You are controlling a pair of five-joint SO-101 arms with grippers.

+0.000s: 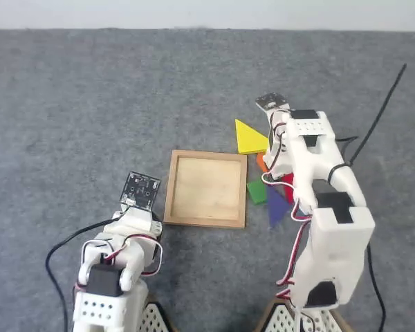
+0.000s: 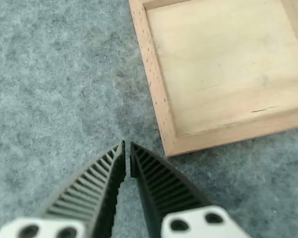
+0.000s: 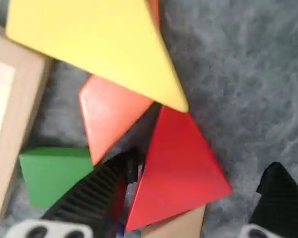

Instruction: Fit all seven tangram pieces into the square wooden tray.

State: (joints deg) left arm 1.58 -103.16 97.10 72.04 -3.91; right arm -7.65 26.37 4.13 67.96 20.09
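Observation:
The square wooden tray [image 1: 207,188] lies empty in the middle of the grey cloth. Right of it lie loose pieces: a yellow triangle [image 1: 249,137], an orange piece [image 1: 261,161], a green piece [image 1: 256,191] and a dark blue triangle [image 1: 277,207]. My right gripper [image 3: 203,166] is open, low over a red triangle [image 3: 176,163]; one finger [image 3: 99,186] rests at its edge, the other [image 3: 278,198] stands apart. The yellow triangle [image 3: 99,44], orange piece [image 3: 109,119] and green piece [image 3: 52,171] lie beside it. My left gripper [image 2: 126,148] is shut on nothing, just off the tray's corner [image 2: 169,144].
A pale wood-coloured piece [image 3: 176,225] peeks out beside the red triangle. The right arm [image 1: 318,187] hangs over the heap of pieces and hides part of it. Bare grey cloth [image 1: 90,104] stretches behind and left of the tray.

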